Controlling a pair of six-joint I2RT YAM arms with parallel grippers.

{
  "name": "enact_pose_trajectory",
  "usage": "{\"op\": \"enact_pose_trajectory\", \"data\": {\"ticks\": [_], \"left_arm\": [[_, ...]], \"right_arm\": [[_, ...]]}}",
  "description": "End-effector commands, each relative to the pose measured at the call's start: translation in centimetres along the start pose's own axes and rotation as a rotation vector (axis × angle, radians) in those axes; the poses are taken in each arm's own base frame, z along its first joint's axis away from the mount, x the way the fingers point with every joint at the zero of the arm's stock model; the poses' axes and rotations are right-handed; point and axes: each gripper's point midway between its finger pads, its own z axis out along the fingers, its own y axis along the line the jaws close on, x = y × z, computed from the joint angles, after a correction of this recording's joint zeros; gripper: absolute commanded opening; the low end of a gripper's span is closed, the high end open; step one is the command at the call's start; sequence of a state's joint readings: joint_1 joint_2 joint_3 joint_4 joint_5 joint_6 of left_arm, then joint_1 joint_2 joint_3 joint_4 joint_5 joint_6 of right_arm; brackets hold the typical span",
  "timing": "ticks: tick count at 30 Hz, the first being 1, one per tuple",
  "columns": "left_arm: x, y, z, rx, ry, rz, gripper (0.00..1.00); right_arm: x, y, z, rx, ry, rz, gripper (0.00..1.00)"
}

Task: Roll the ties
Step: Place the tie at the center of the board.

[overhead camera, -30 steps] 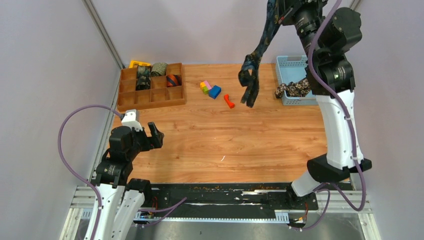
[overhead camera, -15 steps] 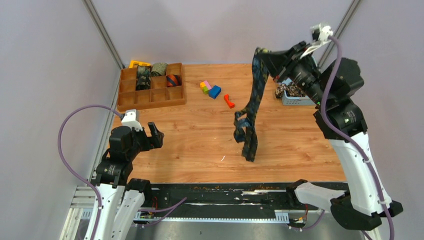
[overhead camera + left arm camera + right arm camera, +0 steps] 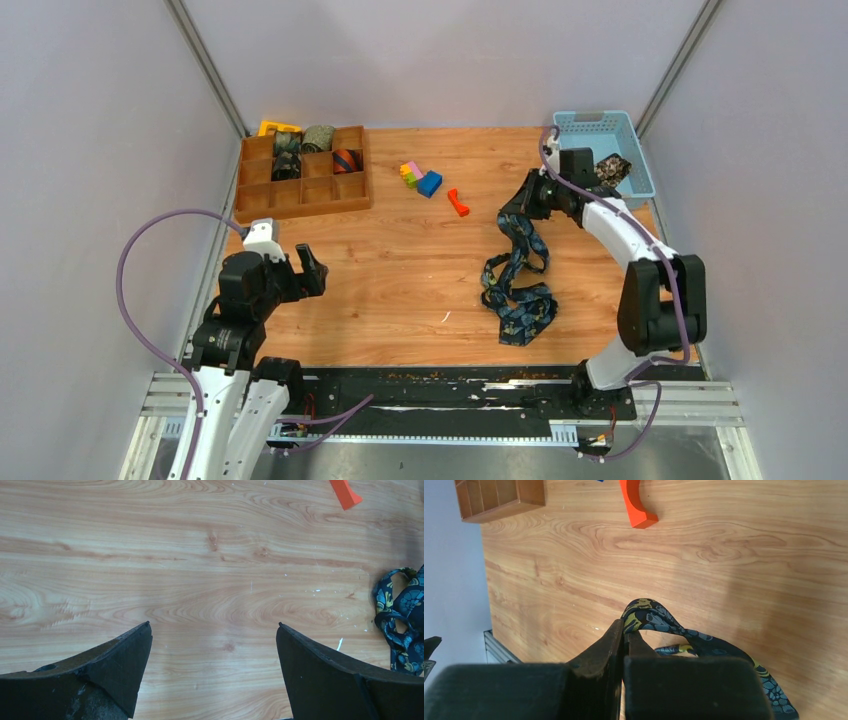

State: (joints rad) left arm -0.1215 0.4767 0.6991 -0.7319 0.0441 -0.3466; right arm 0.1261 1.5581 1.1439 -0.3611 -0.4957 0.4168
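Lowered from overhead, the right gripper [image 3: 522, 203] pinches the navy paisley tie [image 3: 518, 292], now heaped unrolled on the counter [image 3: 400, 270]; the left gripper [image 3: 300, 272] gapes empty, and several rolled ties [image 3: 318, 138] already sit in the tray [image 3: 300, 212].

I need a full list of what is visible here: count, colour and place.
unrolled tie: one, navy paisley, looped on the table, right of middle
rolled ties: about four, mixed colours, in the tray
floral tie: one, black-tan, in the basket
tray: one, brown wood, far left
basket: one, light blue, far right
blocks: small cluster, pink, yellow, blue, far middle
curved piece: one, orange, beside the blocks
left gripper: black, open, above bare table
right gripper: black, shut on the unrolled tie
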Motion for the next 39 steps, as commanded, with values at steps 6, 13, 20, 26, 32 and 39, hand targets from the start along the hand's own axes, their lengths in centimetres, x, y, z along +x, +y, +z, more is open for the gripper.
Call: {"op": "enact_pose_trajectory", "data": {"ticks": [6, 13, 20, 26, 32, 39], "left_arm": [[-1.3, -0.2, 0.0, 0.004, -0.034, 0.002, 1.00], [-1.2, -0.1, 0.2, -0.002, -0.025, 0.001, 1.00], [-1.3, 0.0, 0.2, -0.009, -0.029, -0.001, 1.00], [-1.3, 0.1, 0.2, -0.012, -0.030, -0.001, 1.00], [-1.3, 0.1, 0.2, -0.013, -0.027, -0.001, 1.00], [-1.2, 0.2, 0.3, -0.018, -0.025, -0.005, 1.00]], "right_arm": [[0.8, 6.3, 4.3, -0.252, 0.189, -0.148, 0.00], [7.3, 15.5, 4.8, -0.430, 0.375, -0.367, 0.00], [12.9, 24.1, 2.1, -0.616, 0.458, -0.559, 0.00], [17.8, 26.0, 1.1, -0.695, 0.561, -0.627, 0.00], [15.0, 22.7, 5.5, -0.373, 0.491, -0.621, 0.71], [9.6, 20.5, 5.0, -0.106, 0.289, -0.558, 0.87]]}}
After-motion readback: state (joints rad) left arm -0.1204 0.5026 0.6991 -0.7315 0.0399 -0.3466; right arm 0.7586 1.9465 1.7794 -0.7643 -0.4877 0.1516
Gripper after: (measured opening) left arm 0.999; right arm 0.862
